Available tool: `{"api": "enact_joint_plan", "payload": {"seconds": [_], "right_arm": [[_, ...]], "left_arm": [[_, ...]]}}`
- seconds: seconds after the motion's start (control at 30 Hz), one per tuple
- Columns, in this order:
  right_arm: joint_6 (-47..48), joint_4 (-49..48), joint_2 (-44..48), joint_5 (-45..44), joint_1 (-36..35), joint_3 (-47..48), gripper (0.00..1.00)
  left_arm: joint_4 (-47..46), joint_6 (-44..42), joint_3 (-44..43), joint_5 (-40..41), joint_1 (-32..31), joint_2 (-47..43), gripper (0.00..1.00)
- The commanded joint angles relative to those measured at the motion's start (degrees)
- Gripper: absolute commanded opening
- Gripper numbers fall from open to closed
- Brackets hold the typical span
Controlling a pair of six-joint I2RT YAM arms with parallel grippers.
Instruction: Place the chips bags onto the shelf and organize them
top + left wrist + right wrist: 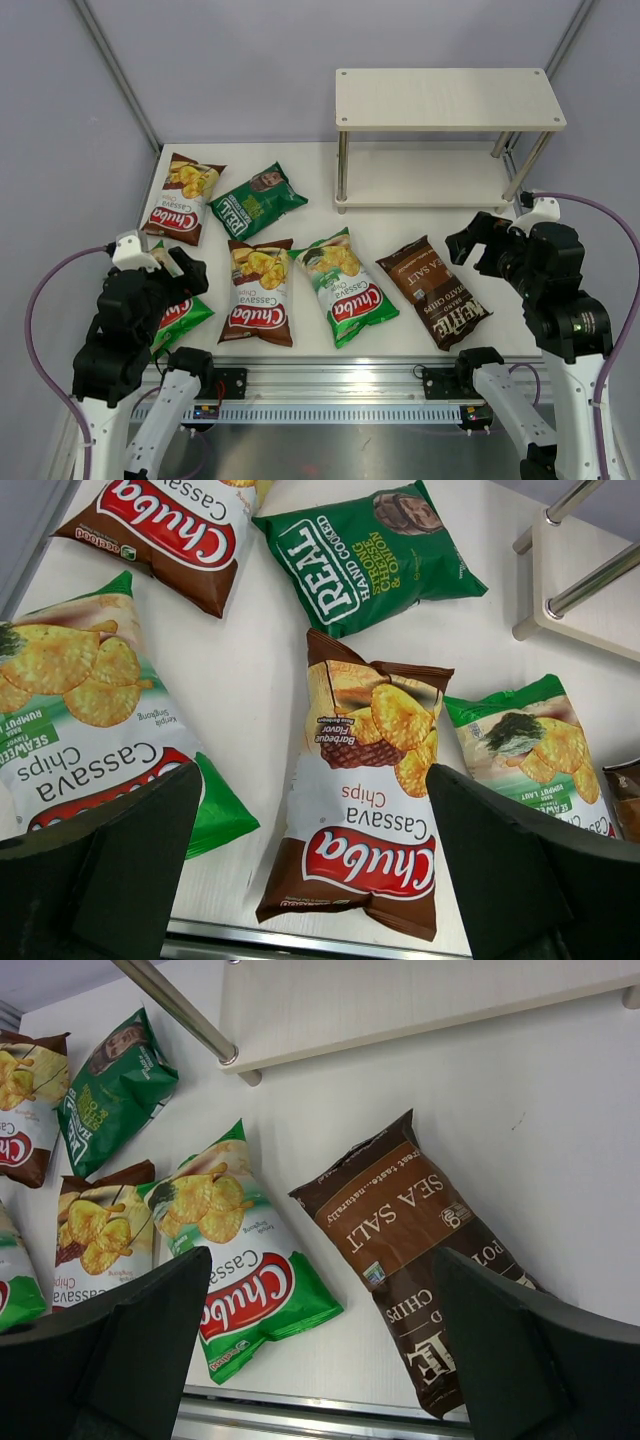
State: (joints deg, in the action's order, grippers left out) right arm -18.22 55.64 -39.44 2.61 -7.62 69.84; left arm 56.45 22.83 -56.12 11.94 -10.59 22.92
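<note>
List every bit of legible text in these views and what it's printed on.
"Chuba Cassava Chips", "Barbeque Flavor": middle brown bag
"Chuba Cassava": far brown bag
"Chuba Cassava Chips", "SEAWEED": near-left light-green bag
"Chuba": middle light-green bag
"REAL", "HAND COOKED": dark-green bag
"SEA SALT", "CHIPS": dark-brown bag
Some of the fine print on the bags is too small to read.
No text on the shelf.
</note>
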Motion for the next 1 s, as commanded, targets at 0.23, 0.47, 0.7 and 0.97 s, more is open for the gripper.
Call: {"api": "enact_joint_plan", "payload": {"seconds": [0.23, 0.47, 0.7, 0.97], "right_arm": [[-1.38, -9.75, 4.98, 16.17, -0.38, -3.74, 0.99], [-3.75, -11.16, 4.46, 19.98, -0.38, -4.89, 0.99], [-1.83, -8.45, 4.64, 21.91, -0.38, -5.42, 0.99], [-0.41, -7.82, 5.78, 23.93, -0.38, -6.3, 1.0]], "left_arm": [[-7.3, 11.34, 5.66, -6.66, -0.22, 5.73, 0.99], [-23.2, 17.16, 15.51, -11.59, -0.13, 15.74, 0.99], [-40.78, 18.48, 23.06, -17.29, 2.76, 29.88, 0.99], [-53.35, 19.53, 33.16, -20.55, 4.88, 35.35, 0.92]]}}
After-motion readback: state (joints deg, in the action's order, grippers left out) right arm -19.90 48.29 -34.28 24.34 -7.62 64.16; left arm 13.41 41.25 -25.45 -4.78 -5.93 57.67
